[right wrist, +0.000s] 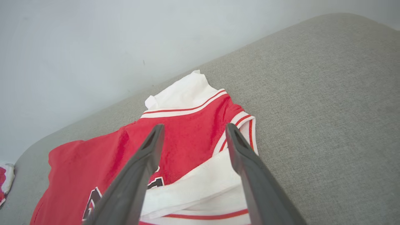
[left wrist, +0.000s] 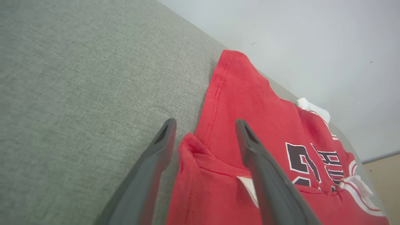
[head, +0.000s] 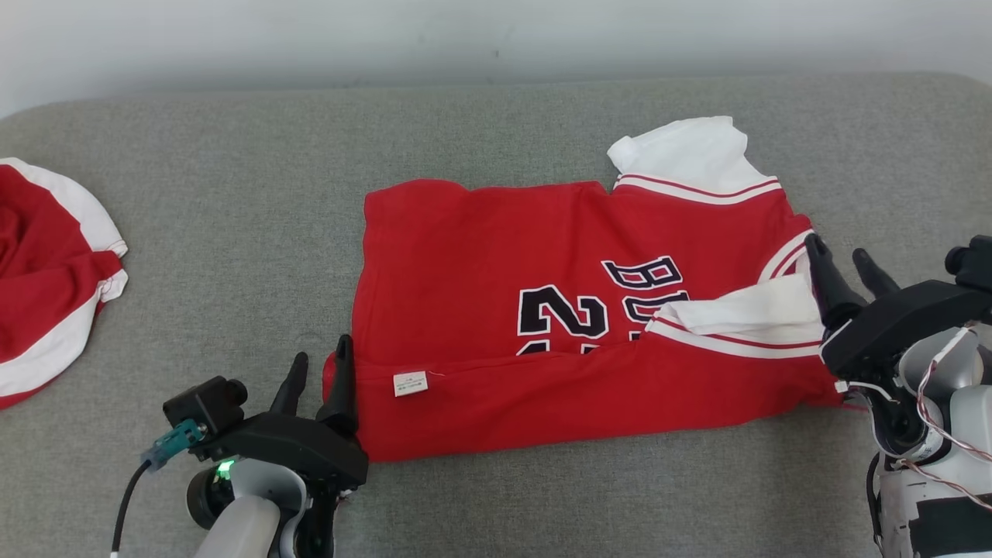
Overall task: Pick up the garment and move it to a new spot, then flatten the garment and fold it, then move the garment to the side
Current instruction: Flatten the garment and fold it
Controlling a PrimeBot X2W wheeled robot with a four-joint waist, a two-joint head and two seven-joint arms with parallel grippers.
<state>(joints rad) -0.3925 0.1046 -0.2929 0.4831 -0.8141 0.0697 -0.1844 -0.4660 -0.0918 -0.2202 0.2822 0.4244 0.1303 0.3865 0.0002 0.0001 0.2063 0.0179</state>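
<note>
number (head: 549, 311): a black, white-edged "2" on the red jersey (head: 480, 248), up and to the right of the left gripper (head: 322, 349); the digit next to it is cut off by the folded hem, can't make it out.
letters (head: 645, 273): "BU" in black, just left of the right gripper (head: 836, 246); the rest runs under a white sleeve (head: 744, 310).
tag (head: 410, 383): small and white, on the hem right beside the left gripper; print too tiny to read.

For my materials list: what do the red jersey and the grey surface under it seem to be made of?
Red jersey: probably soft knit fabric, matte; it folds limply, hem stitched. Grey surface: seemingly woven upholstery cloth, matte, with a fine speckled weave.
</note>
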